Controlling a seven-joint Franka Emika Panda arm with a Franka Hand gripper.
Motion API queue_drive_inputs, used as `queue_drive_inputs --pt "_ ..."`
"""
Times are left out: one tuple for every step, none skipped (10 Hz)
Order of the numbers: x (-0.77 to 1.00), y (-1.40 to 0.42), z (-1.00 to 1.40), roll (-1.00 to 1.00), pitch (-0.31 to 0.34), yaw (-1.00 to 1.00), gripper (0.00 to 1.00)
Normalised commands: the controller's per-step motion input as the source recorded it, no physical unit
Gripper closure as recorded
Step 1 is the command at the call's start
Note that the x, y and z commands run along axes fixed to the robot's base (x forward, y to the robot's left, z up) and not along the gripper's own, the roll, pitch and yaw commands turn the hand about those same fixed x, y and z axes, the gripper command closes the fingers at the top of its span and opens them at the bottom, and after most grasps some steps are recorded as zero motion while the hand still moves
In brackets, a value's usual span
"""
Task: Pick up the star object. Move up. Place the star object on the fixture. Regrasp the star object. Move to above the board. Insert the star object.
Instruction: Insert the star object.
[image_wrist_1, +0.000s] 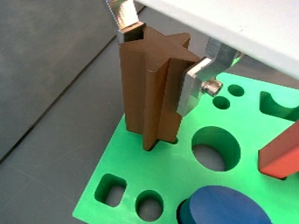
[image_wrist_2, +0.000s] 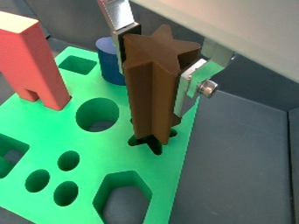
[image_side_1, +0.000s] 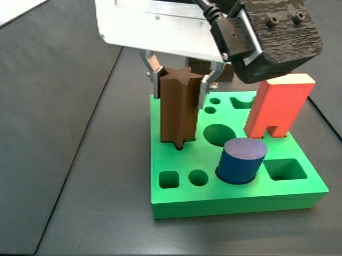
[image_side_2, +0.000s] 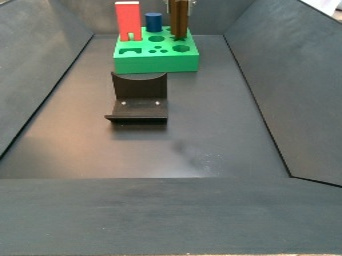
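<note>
The brown star object (image_wrist_1: 152, 87) stands upright between my gripper's (image_wrist_1: 163, 54) silver fingers, which are shut on its upper part. Both wrist views show this; in a wrist view the star object (image_wrist_2: 152, 87) has its lower end at the star-shaped hole of the green board (image_wrist_2: 117, 153), and the hole's dark points show around its base. In a side view the gripper (image_side_1: 181, 78) holds the star object (image_side_1: 178, 110) at the board's (image_side_1: 227, 205) far left part. The dark fixture (image_side_2: 138, 98) stands on the floor in front of the board (image_side_2: 154, 62).
A red arch block (image_side_1: 278, 108) and a blue cylinder (image_side_1: 242, 160) stand in the board beside the star object. Other holes in the board are open. Dark sloping walls (image_side_2: 54, 90) bound the floor on both sides.
</note>
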Motion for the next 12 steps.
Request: queue_drive_inputs --pt "0.02 0.00 0.00 0.00 0.000 -0.09 1.00" --pt "0.11 0.00 -0.12 0.00 -0.034 -0.23 1.00" --pt "0.07 0.00 -0.12 0.00 -0.029 -0.22 1.00" --pt "0.03 0.00 -0.09 0.00 -0.030 -0.24 1.00" --pt "0.03 0.01 -0.10 0.00 -0.037 -0.27 1.00" --pt "0.03 0.00 -0.09 0.00 -0.039 -0.31 1.00" --pt "0.06 0.00 -0.10 0.00 -0.040 -0.35 1.00" --pt "0.07 0.00 -0.07 0.00 -0.040 -0.41 1.00" --pt "0.02 0.00 -0.07 0.00 -0.044 -0.41 1.00" --pt "0.01 0.00 -0.08 0.00 -0.046 -0.41 1.00" --pt "0.01 0.00 -0.10 0.00 -0.046 -0.40 1.00" --pt "0.03 0.00 -0.08 0.00 -0.041 -0.38 1.00"
